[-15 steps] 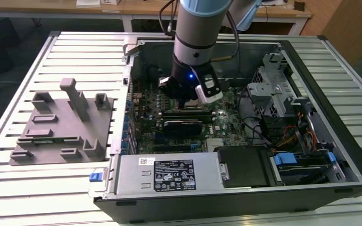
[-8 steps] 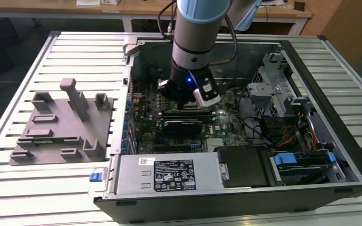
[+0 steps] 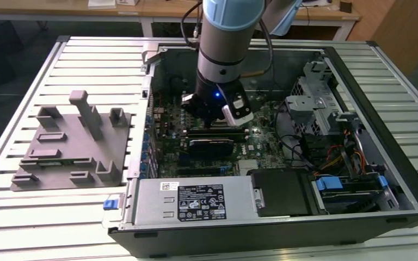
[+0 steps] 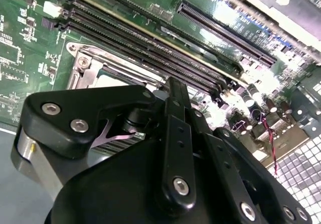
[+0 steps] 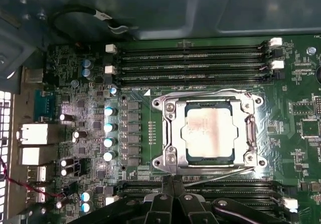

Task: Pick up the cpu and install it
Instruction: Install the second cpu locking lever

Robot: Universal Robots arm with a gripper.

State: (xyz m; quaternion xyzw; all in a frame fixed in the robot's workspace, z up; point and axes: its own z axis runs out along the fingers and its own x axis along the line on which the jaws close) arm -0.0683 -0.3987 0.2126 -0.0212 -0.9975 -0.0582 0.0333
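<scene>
Right, on the exterior view's left the grey fixture (image 3: 71,144) sits on the slatted worktop (image 3: 20,217), beside the open computer case (image 3: 383,157). The arm (image 3: 227,49) reaches down into it, gripper (image 3: 216,117) low over the motherboard (image 3: 194,157). In the first wrist view the cpu (image 5: 209,134) lies flat inside its socket frame (image 5: 208,101) (silver top up), memory slots (image 5: 195,58) alongside. Fingers (image 5: 173,184) look pressed together, holding nothing.
</scene>
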